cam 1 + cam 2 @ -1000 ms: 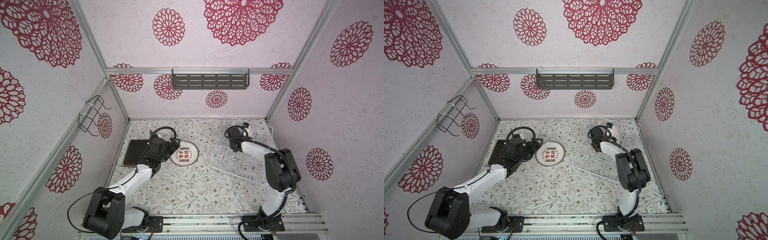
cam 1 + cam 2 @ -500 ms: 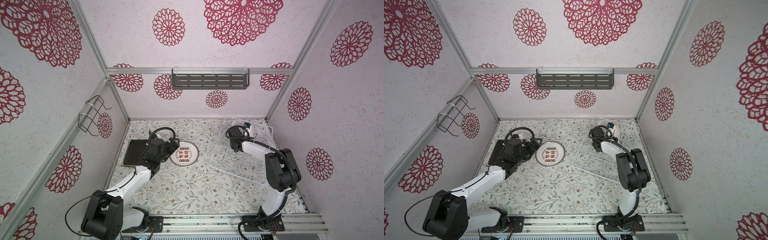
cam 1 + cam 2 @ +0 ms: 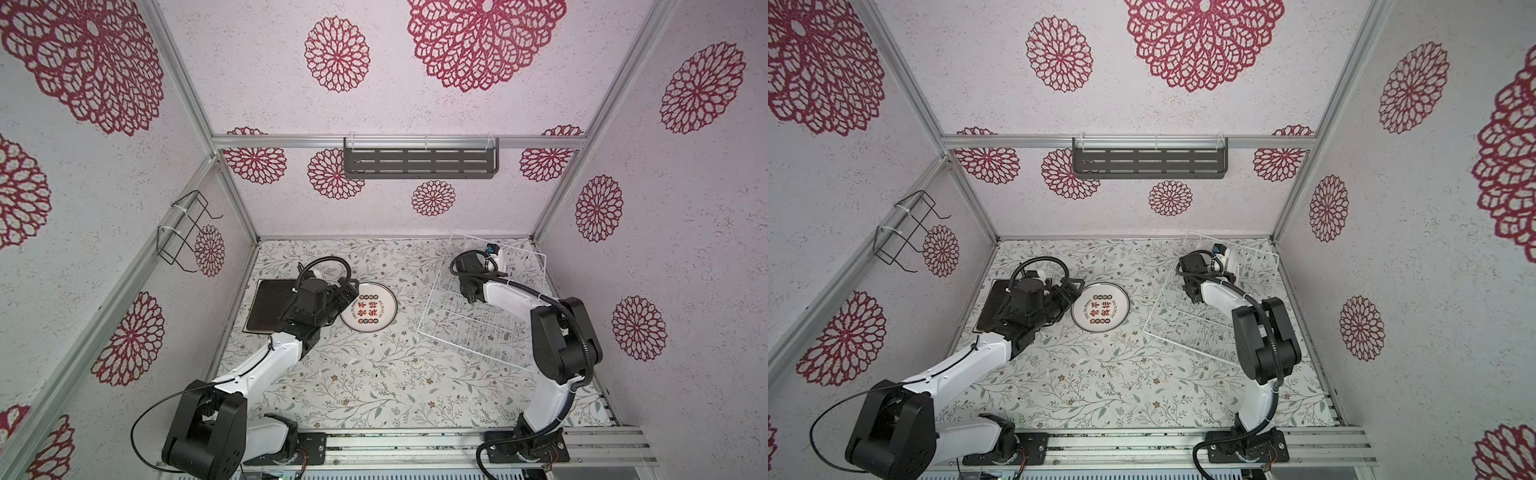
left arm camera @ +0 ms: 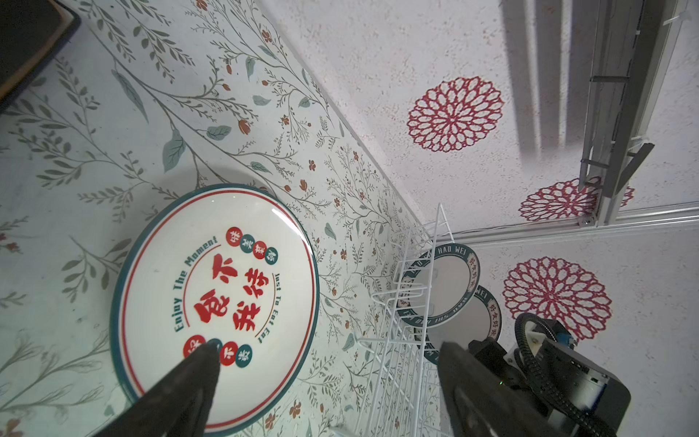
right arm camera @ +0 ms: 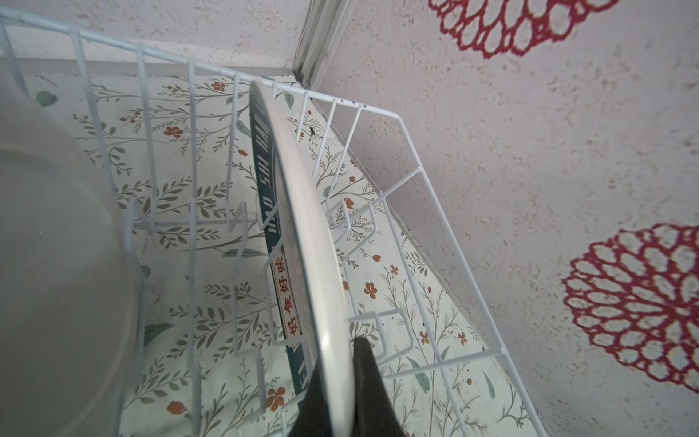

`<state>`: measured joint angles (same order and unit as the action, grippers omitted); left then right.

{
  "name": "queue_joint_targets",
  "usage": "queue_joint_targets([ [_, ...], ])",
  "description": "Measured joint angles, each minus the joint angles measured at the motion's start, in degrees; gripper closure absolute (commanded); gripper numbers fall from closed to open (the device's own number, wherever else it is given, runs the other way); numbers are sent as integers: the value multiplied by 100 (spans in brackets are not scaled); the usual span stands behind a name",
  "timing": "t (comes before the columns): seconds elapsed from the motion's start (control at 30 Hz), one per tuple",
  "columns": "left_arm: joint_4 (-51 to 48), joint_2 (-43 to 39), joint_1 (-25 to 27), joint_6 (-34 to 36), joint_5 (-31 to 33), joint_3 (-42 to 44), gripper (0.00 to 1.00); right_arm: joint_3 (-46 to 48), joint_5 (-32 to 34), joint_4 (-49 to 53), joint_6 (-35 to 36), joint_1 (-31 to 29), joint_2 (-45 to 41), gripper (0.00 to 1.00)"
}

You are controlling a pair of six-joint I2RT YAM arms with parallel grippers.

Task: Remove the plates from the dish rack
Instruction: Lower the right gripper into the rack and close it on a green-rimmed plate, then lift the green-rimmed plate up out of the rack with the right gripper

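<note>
In both top views the left gripper point(image 3: 348, 291) point(image 3: 1073, 289) is spread wide and carries nothing. The round lettered plate point(image 3: 368, 308) point(image 3: 1100, 306) lies flat on the table point(image 3: 374, 386) point(image 3: 1100, 386), just ahead of its fingertips. The black square plate point(image 3: 266, 307) point(image 3: 994, 307) lies behind it, partly under the wrist. The right gripper point(image 3: 496, 266) point(image 3: 1227, 266) reaches into the far end of the dish rack point(image 3: 478, 332) point(image 3: 1196, 332); its jaws are hidden here.

In the left wrist view the left gripper point(image 4: 329, 346) has its two dark fingers point(image 4: 196, 378) far apart. One fingertip overlaps the near edge of the lettered plate point(image 4: 215, 302); I cannot tell whether it touches. Beyond the other finger stands the dish rack point(image 4: 401, 340), with the teal-rimmed plate point(image 4: 476, 321) upright in it, half behind the other plate point(image 4: 446, 287).

In the right wrist view the right gripper point(image 5: 340, 363) is clamped on the rim of the teal-rimmed plate point(image 5: 299, 227), one finger on each face. That plate stands on edge between the tines of the dish rack point(image 5: 378, 109). The other plate point(image 5: 56, 265) is a white blur on the side that the teal-rimmed plate's lettered face looks toward.
</note>
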<state>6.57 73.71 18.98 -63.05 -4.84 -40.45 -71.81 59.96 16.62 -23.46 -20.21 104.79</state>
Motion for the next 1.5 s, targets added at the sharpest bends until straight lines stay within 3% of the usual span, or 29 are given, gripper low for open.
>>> queue_joint_targets([
  [0.43,0,0,28,2,-15,-2,5,-149,96,116,144,-59,-535,100],
  [0.9,42,-33,66,-20,-79,-2,5,-76,162,118,345,-398,-1738,100],
  [1.3,76,-114,92,-63,-238,-11,5,824,-1091,-247,282,-398,-3606,100],
  [1.5,142,-114,103,-122,-365,-13,5,970,-1740,-328,24,-396,-4111,100],
])
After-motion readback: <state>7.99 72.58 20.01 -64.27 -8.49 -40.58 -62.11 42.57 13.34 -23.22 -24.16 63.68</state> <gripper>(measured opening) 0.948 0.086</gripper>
